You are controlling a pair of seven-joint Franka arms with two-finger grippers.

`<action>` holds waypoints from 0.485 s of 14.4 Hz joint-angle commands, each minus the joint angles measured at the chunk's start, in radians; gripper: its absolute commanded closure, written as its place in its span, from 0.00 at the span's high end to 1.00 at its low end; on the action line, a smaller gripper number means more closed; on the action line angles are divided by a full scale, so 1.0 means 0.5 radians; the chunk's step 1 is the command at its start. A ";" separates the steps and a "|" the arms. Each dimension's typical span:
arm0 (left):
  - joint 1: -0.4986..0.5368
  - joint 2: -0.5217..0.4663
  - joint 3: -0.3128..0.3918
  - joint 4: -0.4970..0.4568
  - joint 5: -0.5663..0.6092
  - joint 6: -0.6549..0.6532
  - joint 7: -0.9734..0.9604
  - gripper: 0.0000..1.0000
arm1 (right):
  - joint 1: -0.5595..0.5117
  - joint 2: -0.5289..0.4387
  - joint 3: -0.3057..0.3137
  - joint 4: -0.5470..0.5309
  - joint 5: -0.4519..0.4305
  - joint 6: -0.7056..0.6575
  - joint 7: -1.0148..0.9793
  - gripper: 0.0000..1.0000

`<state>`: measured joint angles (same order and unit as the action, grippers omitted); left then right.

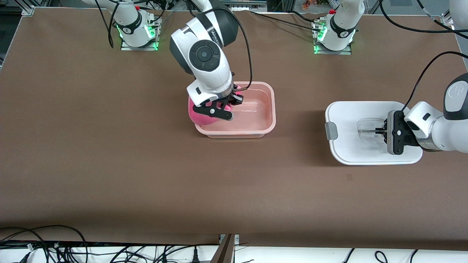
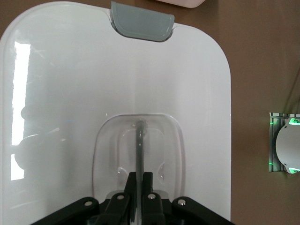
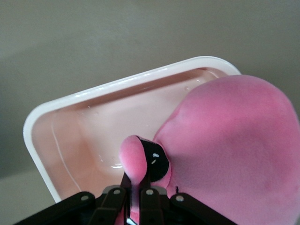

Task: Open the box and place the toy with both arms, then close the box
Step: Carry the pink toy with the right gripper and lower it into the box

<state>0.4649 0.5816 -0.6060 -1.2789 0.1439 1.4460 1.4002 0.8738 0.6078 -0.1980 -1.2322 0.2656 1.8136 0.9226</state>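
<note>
The box (image 1: 252, 120), a rounded-rectangular translucent pink tub with its top off, sits on the brown worktop (image 1: 109, 146) just above the middle of the front view. Its pale inside is bare toward the left arm's end. At the end toward the right arm, the toy (image 1: 204, 116) hangs in the air over the rim: a rounded pink plush blob, bright against the paler tub. In the right wrist view the toy (image 3: 234, 150) fills the lower right, with one protruding black eye (image 3: 157, 161) on a pink stalk.

The right pincer (image 1: 223, 109) is over that end of the box, its fingers (image 3: 145, 199) closed on the toy's eye stalk.

The white lid (image 1: 351, 146) is held up in the air at the right of the front view, a grey clip (image 1: 331, 130) on its edge. The left pincer (image 1: 382, 130) is above it, closed on the thin bar of the clear recessed handle (image 2: 140, 140).
</note>
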 commanded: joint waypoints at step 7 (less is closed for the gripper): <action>0.000 -0.010 0.000 0.014 -0.021 -0.033 0.028 0.00 | 0.112 0.171 -0.027 0.216 0.009 0.174 0.211 1.00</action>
<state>0.4649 0.5816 -0.6060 -1.2792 0.1439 1.4457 1.4002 0.9203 0.6823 -0.1977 -1.1655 0.2655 1.9057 1.0168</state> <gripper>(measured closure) 0.930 0.824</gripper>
